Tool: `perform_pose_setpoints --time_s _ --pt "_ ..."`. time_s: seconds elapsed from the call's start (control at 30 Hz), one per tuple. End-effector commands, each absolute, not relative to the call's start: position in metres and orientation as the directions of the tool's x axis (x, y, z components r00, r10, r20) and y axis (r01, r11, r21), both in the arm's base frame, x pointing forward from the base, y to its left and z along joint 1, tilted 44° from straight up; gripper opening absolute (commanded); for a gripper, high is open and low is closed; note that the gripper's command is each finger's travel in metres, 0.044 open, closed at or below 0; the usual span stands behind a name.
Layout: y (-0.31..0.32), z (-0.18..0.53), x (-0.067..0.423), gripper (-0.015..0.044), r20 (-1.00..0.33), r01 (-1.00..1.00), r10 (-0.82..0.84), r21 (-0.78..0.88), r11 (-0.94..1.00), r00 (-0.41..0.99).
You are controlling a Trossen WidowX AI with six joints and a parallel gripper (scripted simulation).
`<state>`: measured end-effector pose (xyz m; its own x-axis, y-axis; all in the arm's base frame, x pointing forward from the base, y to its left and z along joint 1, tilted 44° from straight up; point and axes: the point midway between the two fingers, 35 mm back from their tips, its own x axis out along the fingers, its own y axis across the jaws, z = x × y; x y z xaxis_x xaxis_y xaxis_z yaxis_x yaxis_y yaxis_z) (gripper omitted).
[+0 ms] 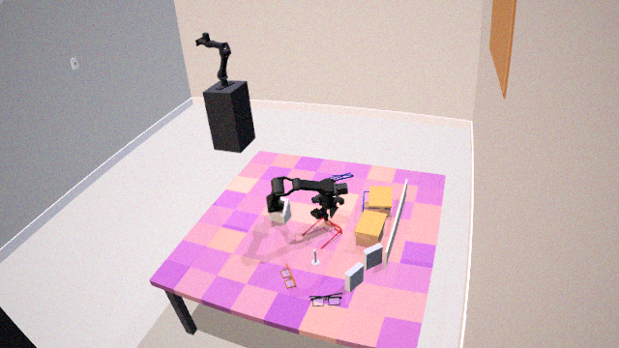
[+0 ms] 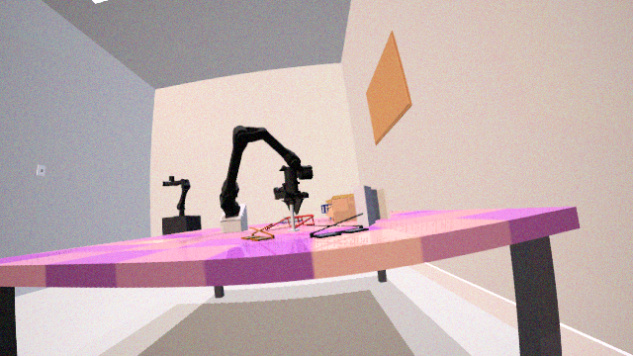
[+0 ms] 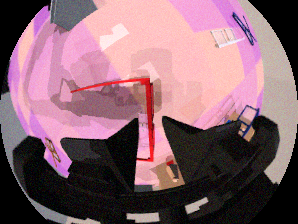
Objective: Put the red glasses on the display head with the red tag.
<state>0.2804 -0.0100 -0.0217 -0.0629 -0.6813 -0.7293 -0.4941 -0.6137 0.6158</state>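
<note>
The red glasses (image 1: 332, 240) (image 2: 304, 216) (image 3: 149, 100) are unfolded in front of the arm, temples pointing away from the heads; whether they touch the table cannot be told. My gripper (image 1: 326, 218) (image 2: 296, 211) (image 3: 150, 120) points down over their front bar, fingers partly open, one on each side of the bar in the wrist view, gripping nothing. The nearer display head (image 1: 370, 224) (image 2: 343, 208) is a tan block with a yellow top. A small red tag (image 3: 170, 162) shows on it in the wrist view. The other head (image 1: 380, 196) stands behind it, wearing blue glasses (image 3: 242, 119).
A white peg on a disc (image 1: 315, 258), orange glasses (image 1: 293, 279) and black glasses (image 1: 326, 296) are toward the table's front. Two grey panels (image 1: 372, 257) (image 1: 354, 277) and a long white panel (image 1: 397, 222) stand at the right. Folded blue glasses (image 1: 342, 176) lie at the back.
</note>
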Motion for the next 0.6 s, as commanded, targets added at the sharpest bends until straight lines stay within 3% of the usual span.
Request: perform_pose_setpoints --time_s 0.0,0.57 --pt "-0.016 -0.027 0.279 0.014 -0.724 -0.485 -0.687 0.626 -0.611 -0.068" --pt "-0.034 -0.044 0.276 0.014 -0.722 -0.485 -0.689 0.628 -0.609 -0.068"
